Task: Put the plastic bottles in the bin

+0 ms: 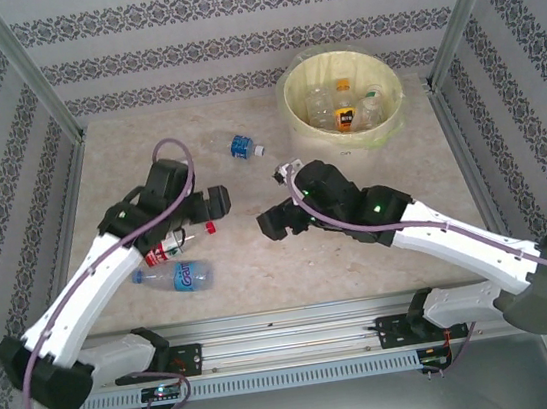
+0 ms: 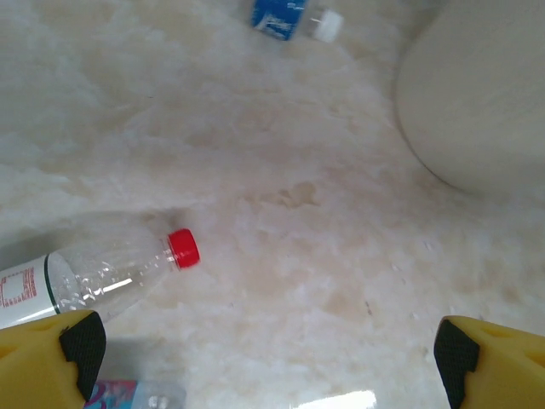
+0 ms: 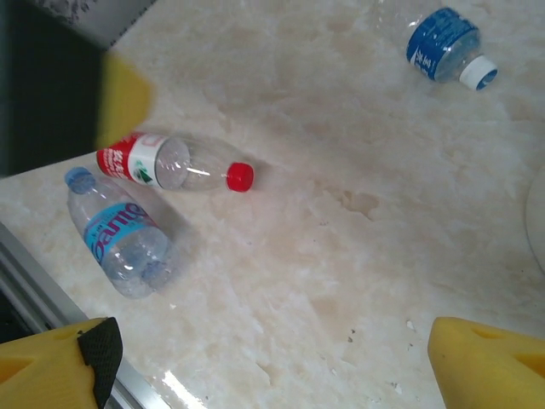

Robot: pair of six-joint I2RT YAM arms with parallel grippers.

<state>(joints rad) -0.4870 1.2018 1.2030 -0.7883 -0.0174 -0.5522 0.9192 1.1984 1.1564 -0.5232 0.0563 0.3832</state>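
Note:
The cream bin [image 1: 392, 106] stands at the back right with several plastic bottles [image 1: 343, 115] inside; its wall [image 2: 477, 102] shows in the left wrist view. Three bottles lie on the table. A blue-labelled one [image 1: 243, 147] [image 2: 294, 17] [image 3: 447, 43] is at the back middle. A red-capped one [image 1: 182, 240] [image 2: 102, 273] [image 3: 174, 162] lies under my left arm. A pale-blue-labelled one [image 1: 174, 276] [image 3: 119, 234] lies nearer the front. My left gripper [image 1: 215, 204] [image 2: 268, 354] hangs open roughly above the red cap. My right gripper [image 1: 276, 222] [image 3: 272, 358] is open over bare table, nothing between its fingers.
A metal rail [image 1: 289, 318] runs along the front edge, and patterned walls close in the table [image 1: 263, 276] on three sides. A small pale part sits on my right wrist. My two grippers face each other near the table's middle.

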